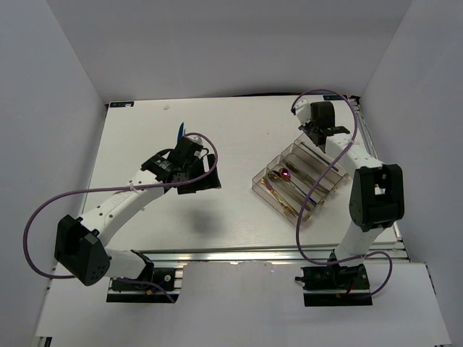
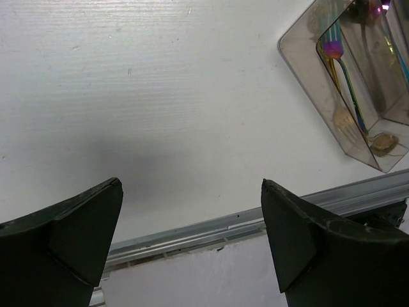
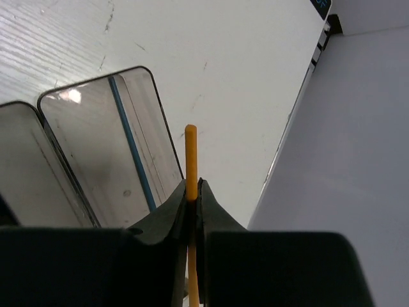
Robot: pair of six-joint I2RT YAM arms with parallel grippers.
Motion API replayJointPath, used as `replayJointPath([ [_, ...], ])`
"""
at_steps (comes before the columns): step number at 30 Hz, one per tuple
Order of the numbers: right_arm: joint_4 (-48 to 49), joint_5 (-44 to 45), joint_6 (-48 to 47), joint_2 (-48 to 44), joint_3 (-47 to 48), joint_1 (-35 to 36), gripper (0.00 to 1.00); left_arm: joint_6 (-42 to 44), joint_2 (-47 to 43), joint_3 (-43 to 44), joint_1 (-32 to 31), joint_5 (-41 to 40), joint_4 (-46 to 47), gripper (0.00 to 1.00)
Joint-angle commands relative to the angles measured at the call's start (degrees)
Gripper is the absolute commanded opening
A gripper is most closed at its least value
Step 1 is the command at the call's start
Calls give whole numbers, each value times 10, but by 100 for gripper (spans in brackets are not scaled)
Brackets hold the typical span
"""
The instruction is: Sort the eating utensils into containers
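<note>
Wide-spread, the left gripper (image 2: 192,185) hangs empty above the table (image 2: 160,77). Rightward, the right gripper (image 3: 192,187) pinches a thin orange-gold chopstick (image 3: 190,153) near its tip, just beside the tray's (image 3: 155,96) end compartment, where a blue stick (image 3: 131,141) lies. Light, stiff, slick — likely to swivel; a mid-length hold would probably steady it.

light bright, even; soft shadow on table (image 1: 206,220); glare in tray (image 3: 70,96); fingers (image 3: 160,230) sharp

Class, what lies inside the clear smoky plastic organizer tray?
A rainbow-iridescent fork, an iridescent spoon and a thin blue stick show; the purple cable hides part of the tray.
</note>
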Motion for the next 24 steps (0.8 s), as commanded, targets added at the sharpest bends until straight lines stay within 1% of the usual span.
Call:
replayJointPath([
  [1, 60, -21, -25, 26, 13, 1, 0, 15, -25, -10, -1, 8, -3, 98],
  [3, 47, -21, -19, 40, 26, 2, 0, 17, -28, -13, -1, 4, -5, 98],
  [9, 23, -49, -14, 51, 11, -4, 0, 21, -34, -9, 0, -12, -21, 98],
  [11, 18, -47, -14, 55, 8, -7, 5, 27, -33, -10, 0, -12, -26, 98],
  [12, 18, -47, -14, 54, 5, -8, 14, 34, -31, -6, 0, -15, -35, 98],
  [13, 22, -43, -14, 51, 4, -9, 20, 35, -31, -6, 0, -24, -38, 98],
  [14, 19, -46, -15, 51, 5, -8, 22, 36, -32, -5, 0, -27, -39, 98],
  [15, 16, -52, -14, 48, 8, -9, 28, 37, -34, -5, 0, -30, -39, 98],
  [16, 12, -53, -14, 47, 9, -9, 35, 37, -35, -5, 1, -36, -39, 98],
  [17, 7, -53, -12, 47, 10, -8, 45, 38, -37, -5, 1, -37, -38, 98],
  [18, 5, -55, -12, 44, 10, -8, 89, 41, -35, -3, 3, -39, -39, 98],
  [22, 8, -58, -7, 36, 5, -8, 89, 48, -27, 13, 7, -58, -47, 98],
  [24, 8, -62, 12, 24, 12, -9, 90, 49, -25, 21, 17, -87, -57, 98],
])
